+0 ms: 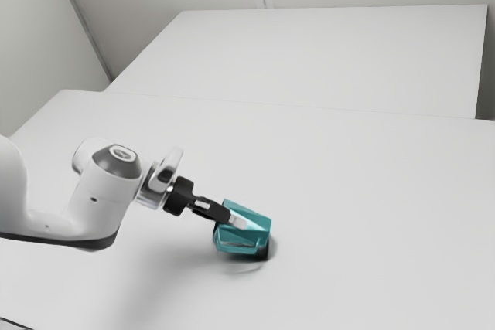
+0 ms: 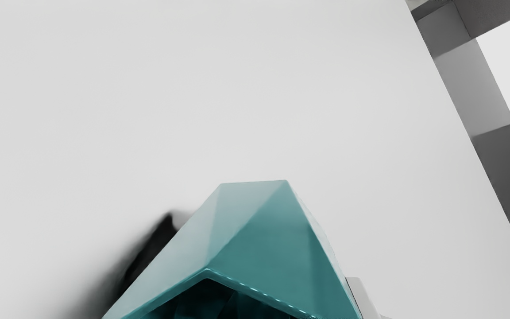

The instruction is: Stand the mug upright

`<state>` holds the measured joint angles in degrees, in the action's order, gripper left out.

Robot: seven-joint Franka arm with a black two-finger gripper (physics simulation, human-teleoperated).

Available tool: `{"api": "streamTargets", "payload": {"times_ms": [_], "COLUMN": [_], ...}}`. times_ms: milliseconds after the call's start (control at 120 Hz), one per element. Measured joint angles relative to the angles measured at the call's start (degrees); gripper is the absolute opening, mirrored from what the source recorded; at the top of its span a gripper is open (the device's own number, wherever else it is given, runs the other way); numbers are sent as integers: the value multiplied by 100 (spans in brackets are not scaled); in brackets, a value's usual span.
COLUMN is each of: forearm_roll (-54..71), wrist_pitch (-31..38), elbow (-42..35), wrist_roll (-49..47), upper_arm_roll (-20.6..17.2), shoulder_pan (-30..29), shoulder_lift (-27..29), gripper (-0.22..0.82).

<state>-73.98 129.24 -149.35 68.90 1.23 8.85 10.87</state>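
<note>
White arm [image 1: 100, 199]: stretches from the exterior view's left, behind the tool; if it swings sideways with the mug pinned or pressed, it could drag it rather than turn it.
Bench [image 1: 371, 206]: plain and pale, below and beyond the tool; nothing near the mug would stop a roll if it slipped free.
Tool [image 1: 236, 222]: lies slanted against the mug's outer wall; how far open it is, and whether it truly has hold of anything, I cannot tell. A one-sided contact would likely let the mug twist away.
Mug [image 1: 251, 239]: teal, faceted, right at the tool's tip and tipped over, not upright. Whether its weight is on the bench is unclear. Let go partway through a turn, it could land on a base edge and topple.
Mouth [image 2: 210, 303]: faces back toward the tool's hand; pushing deeper might jam against the rim.
Dark patch [image 2: 148, 254]: beside the mug, handle or shadow, I cannot tell; if it is a handle, it could catch the bench and stop the turn short.
</note>
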Motion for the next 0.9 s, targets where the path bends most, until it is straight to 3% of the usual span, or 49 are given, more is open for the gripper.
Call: {"api": "streamTargets", "payload": {"times_ms": [400, 608, 900], "forearm_roll": [2813, 4447, 6077], "wrist_pitch": [-137, -541, -1084], "elbow": [1100, 1768, 2121], "wrist_roll": [-845, -1590, -2647], "upper_arm_roll": [0, 0, 1], "shoulder_pan": [-105, -144, -188], "shoulder_lift": [80, 2, -80], "gripper": [-18, -18, -18]}}
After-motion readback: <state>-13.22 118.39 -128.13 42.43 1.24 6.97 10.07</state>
